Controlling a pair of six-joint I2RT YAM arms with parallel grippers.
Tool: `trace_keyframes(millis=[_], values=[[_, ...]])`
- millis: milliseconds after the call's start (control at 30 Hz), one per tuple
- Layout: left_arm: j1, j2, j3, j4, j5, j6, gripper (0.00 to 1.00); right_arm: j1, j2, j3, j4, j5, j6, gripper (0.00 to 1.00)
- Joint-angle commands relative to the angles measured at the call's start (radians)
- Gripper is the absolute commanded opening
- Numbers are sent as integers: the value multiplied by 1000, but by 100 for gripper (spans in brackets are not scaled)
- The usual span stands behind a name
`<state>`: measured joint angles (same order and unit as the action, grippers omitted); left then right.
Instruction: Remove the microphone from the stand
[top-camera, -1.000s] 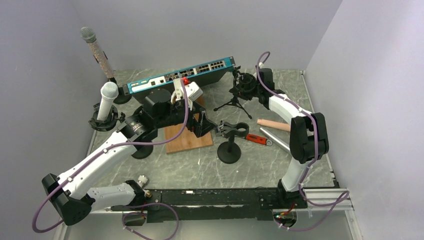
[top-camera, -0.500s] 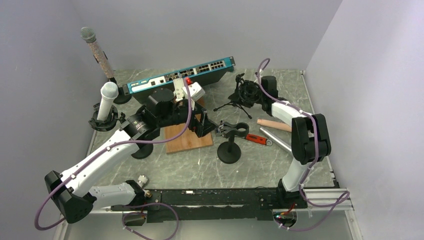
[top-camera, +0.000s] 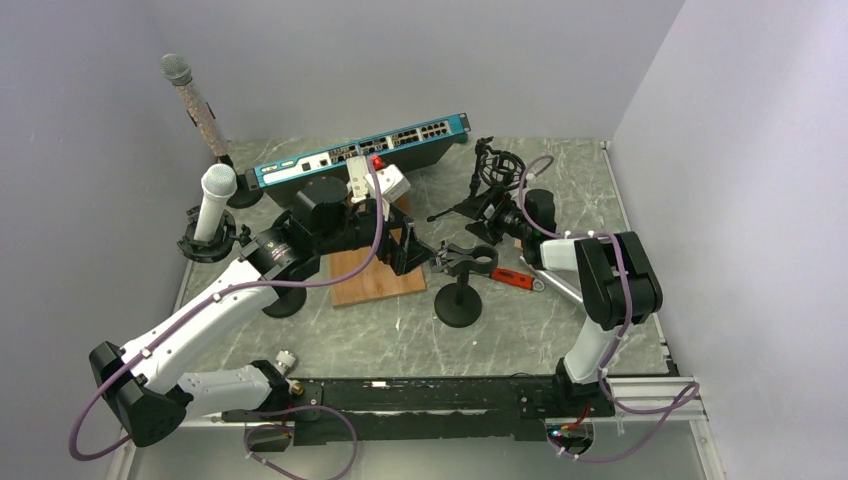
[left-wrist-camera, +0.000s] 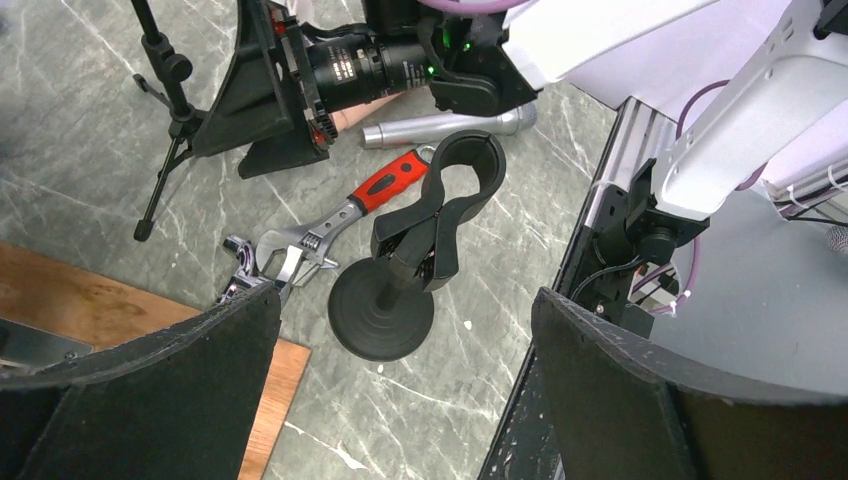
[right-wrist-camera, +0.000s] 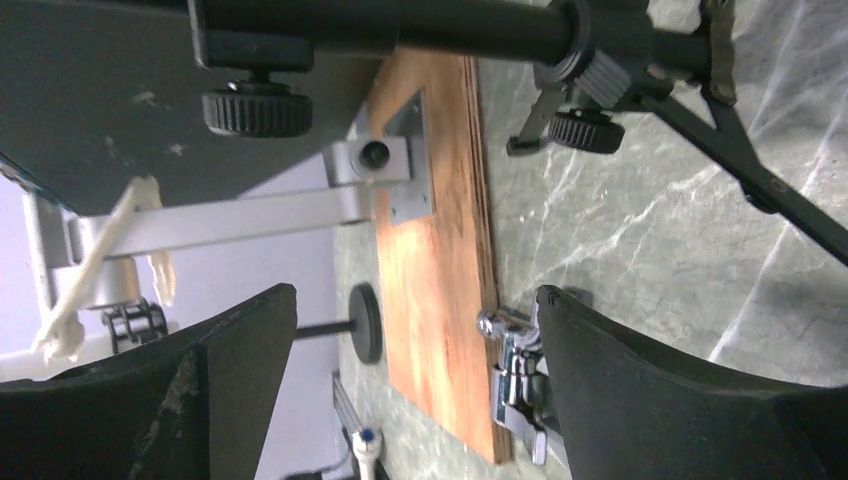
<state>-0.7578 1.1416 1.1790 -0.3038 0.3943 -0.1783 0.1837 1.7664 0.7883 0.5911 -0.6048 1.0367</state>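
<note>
White links and black joints are seen on the left arm (top-camera: 200, 320) and right arm (top-camera: 600, 270), with purple cables (top-camera: 372, 215) looped along. Black wedge fingers (left-wrist-camera: 130, 400) are fitted to both end effectors (left-wrist-camera: 405, 300).

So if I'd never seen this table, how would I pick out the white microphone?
Find the long blue network switch along the back of the table, then look to the left edge, where two microphones point upward. The white microphone is the nearer one, seated in a black ring mount. The glittery microphone behind it has a grey head.
</note>
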Motion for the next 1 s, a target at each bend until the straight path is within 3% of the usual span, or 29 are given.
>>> trace_keyframes(millis=[0,233,333,467,633,733,967], values=[[3,-25,43,31,30,-6,98,-5,-22,-61,406,106,184,93],[3,-37,44,31,27,-7,99,-8,-20,-59,415,219,232,92],[5,-42,40,37,35,-12,99,-8,-21,-45,376,249,245,80],[9,-42,41,37,36,-16,98,-9,10,-20,394,254,270,50],[20,-48,37,43,40,-21,99,-6,52,33,386,242,292,50],[27,-45,36,44,45,-25,98,-4,44,63,289,258,252,46],[33,-29,27,56,42,-34,98,29,-32,150,-88,375,47,13]])
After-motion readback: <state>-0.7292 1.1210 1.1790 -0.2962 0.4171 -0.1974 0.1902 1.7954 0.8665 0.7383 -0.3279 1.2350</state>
